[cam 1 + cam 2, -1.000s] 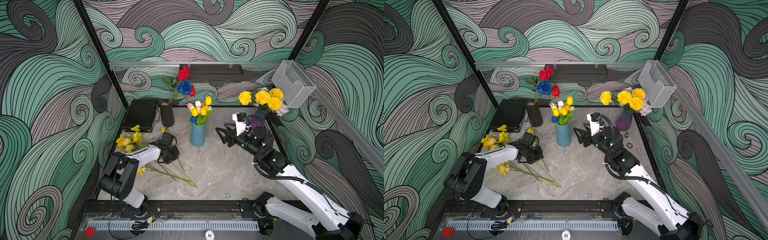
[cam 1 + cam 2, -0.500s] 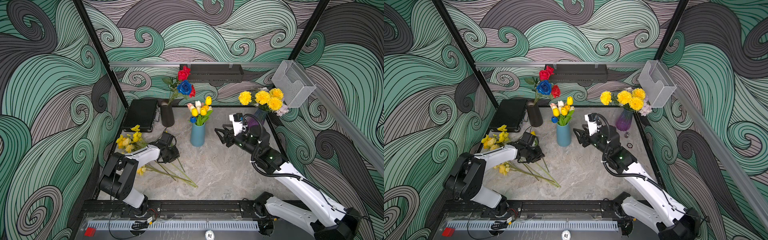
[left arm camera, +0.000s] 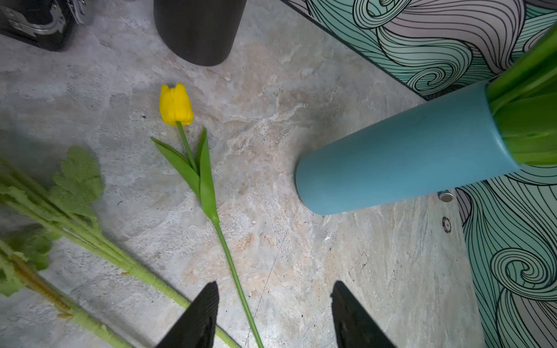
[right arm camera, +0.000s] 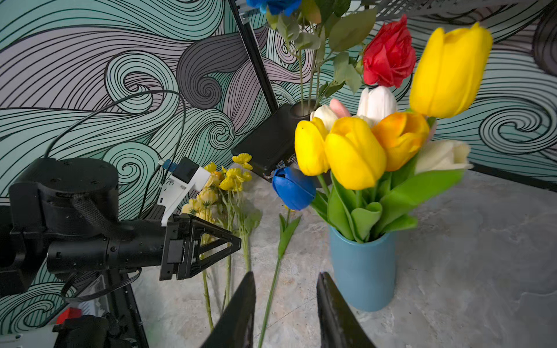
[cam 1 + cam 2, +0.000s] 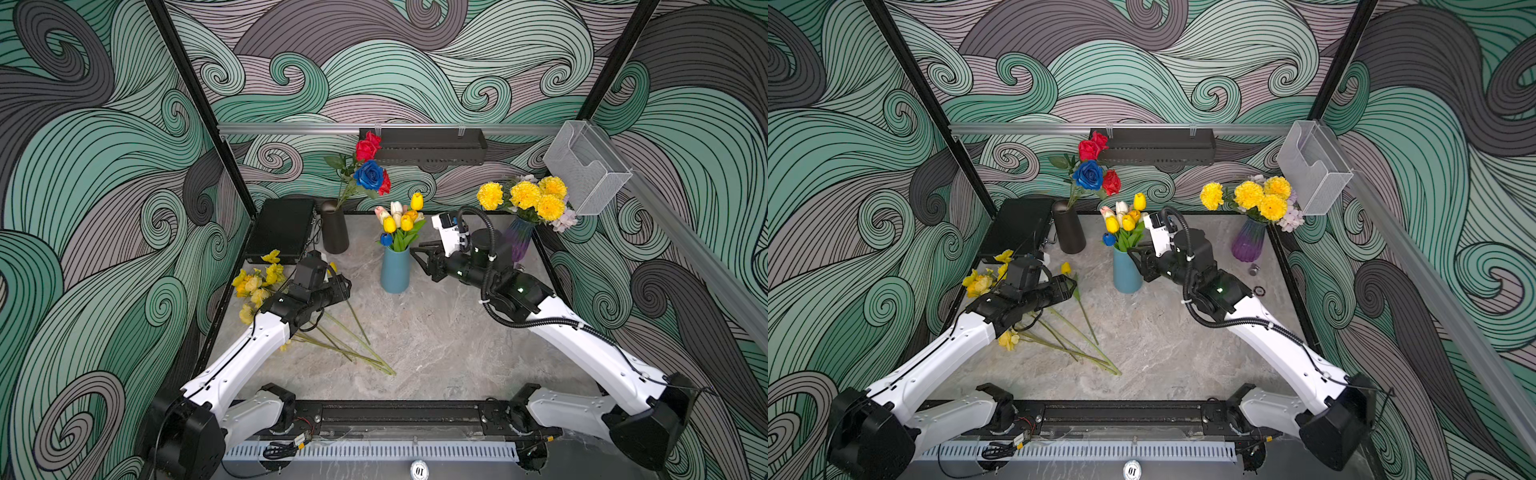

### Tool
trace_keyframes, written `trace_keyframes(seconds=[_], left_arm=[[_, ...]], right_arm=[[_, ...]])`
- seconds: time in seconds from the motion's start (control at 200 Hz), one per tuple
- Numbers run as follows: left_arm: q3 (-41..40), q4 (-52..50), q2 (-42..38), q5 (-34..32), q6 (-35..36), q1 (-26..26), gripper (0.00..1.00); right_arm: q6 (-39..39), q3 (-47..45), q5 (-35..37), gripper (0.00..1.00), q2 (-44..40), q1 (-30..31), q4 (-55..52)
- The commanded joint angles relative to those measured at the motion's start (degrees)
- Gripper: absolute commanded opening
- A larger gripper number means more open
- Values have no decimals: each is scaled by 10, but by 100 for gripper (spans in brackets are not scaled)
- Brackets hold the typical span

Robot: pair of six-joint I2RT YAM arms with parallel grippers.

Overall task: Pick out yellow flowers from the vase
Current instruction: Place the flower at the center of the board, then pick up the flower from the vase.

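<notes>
at the far left of the table [image 5: 436, 340] lies a heap of yellow flowers [image 5: 257, 282], with ruffled heads at the table's edge and long green stems fanned out across the stone top. that part looks done. just beside the heap a single yellow tulip [image 3: 176, 105] lies flat on the table, its stem running under the left gripper [image 3: 274, 286]. that gripper hovers well above the stem with its jaws wide apart and nothing clamped between them, so the tulip lies free, not held.

next comes the black vase [image 5: 334, 228] with red and blue roses [image 5: 369, 174]. no yellow shows in it, so i judge nothing is owed there.

in the middle stands the blue vase [image 5: 395, 270]. among its white, pink and blue blooms [image 4: 375, 104] are several yellow tulips [image 4: 352, 150], upright in the vase and yet to be pulled. the right gripper [image 4: 286, 273] is just beside the upper part of this vase, its jaws at a narrow gap and empty. it seems placed to take the next one.

at the far right the purple vase [image 5: 1248, 241] holds four round yellow pompom flowers [image 5: 1250, 195] with a few pale blooms [image 5: 1291, 218]. none of them are out. by my reckoning the job is around halfway, with two vases left to clear of yellow.
</notes>
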Motion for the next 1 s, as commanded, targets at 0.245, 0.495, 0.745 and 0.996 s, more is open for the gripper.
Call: trace_keyframes(seconds=[0.245, 0.495, 0.745, 0.996], left_arm=[[-82, 62, -32, -34, 83, 5, 62], [-124, 107, -73, -32, 96, 5, 68], [-142, 120, -91, -32, 99, 4, 70], [-148, 120, -99, -39, 97, 4, 71]], right_arm=[[72, 68, 56, 24, 84, 3, -21], [67, 78, 72, 22, 106, 2, 13], [53, 51, 100, 22, 118, 3, 94], [58, 51, 131, 23, 130, 2, 91]])
